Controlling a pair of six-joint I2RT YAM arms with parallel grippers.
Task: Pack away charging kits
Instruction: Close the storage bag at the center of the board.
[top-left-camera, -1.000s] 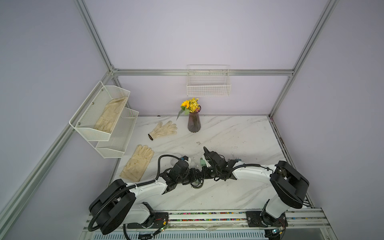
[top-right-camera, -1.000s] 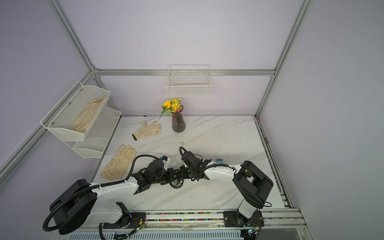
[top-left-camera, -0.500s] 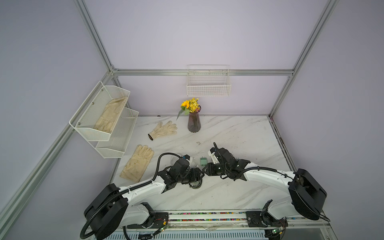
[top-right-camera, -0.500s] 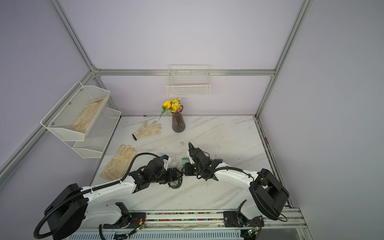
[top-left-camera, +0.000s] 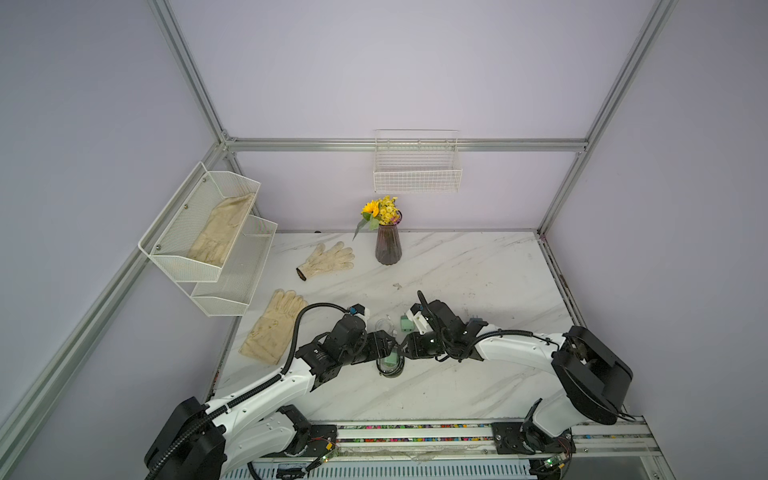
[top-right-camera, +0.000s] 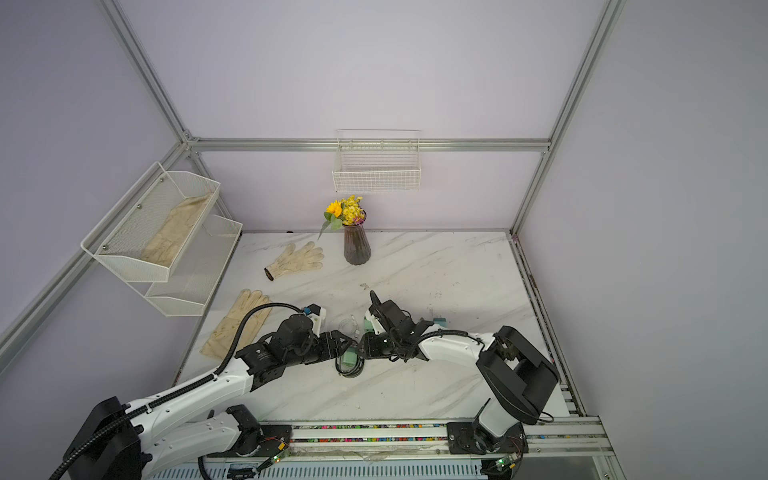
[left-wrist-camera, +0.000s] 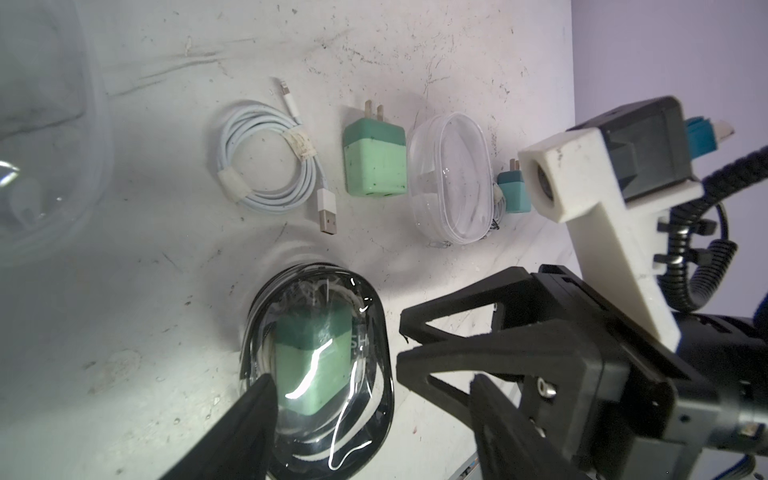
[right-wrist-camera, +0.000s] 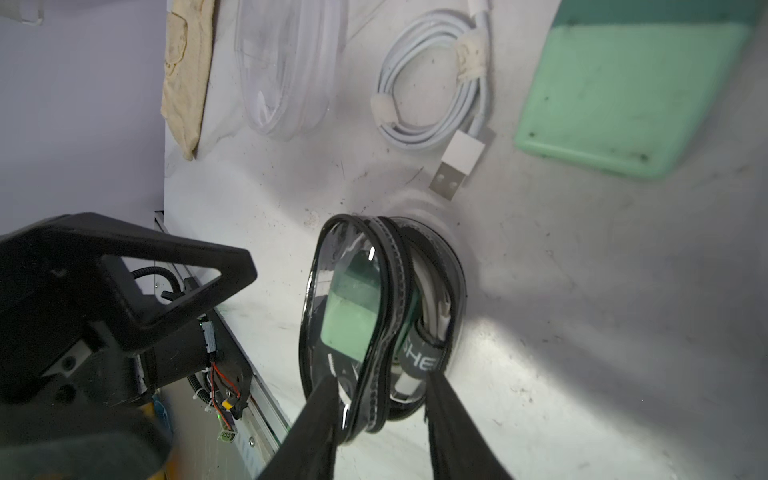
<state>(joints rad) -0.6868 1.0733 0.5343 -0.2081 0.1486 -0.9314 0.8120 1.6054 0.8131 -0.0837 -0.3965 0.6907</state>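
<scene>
A black-rimmed clear case (left-wrist-camera: 357, 415) lies on the marble near the front, with a mint-green charger (left-wrist-camera: 311, 365) and a cable inside. In the right wrist view the black-rimmed case (right-wrist-camera: 353, 266) has its lid partly lifted. My left gripper (left-wrist-camera: 372, 386) is open, its fingers wide either side of the case. My right gripper (right-wrist-camera: 381, 376) is open more narrowly, astride the case's near end. In a top view both meet over the case (top-left-camera: 390, 362). Beyond it lie a coiled white cable (left-wrist-camera: 270, 162), a mint charger (left-wrist-camera: 374, 162), a clear case (left-wrist-camera: 451, 174) and a light blue charger (left-wrist-camera: 513, 195).
Another clear case (right-wrist-camera: 286, 66) lies left of the cable. Cream gloves (top-left-camera: 274, 328) (top-left-camera: 328, 259) lie at the left and back. A flower vase (top-left-camera: 387, 245) stands at the back. A wire basket (top-left-camera: 417, 174) and a mesh rack (top-left-camera: 208, 245) hang on the walls.
Both grippers have gone from shut to open around the black-rimmed case. The right arm's elbow swung out to the right and came back.
</scene>
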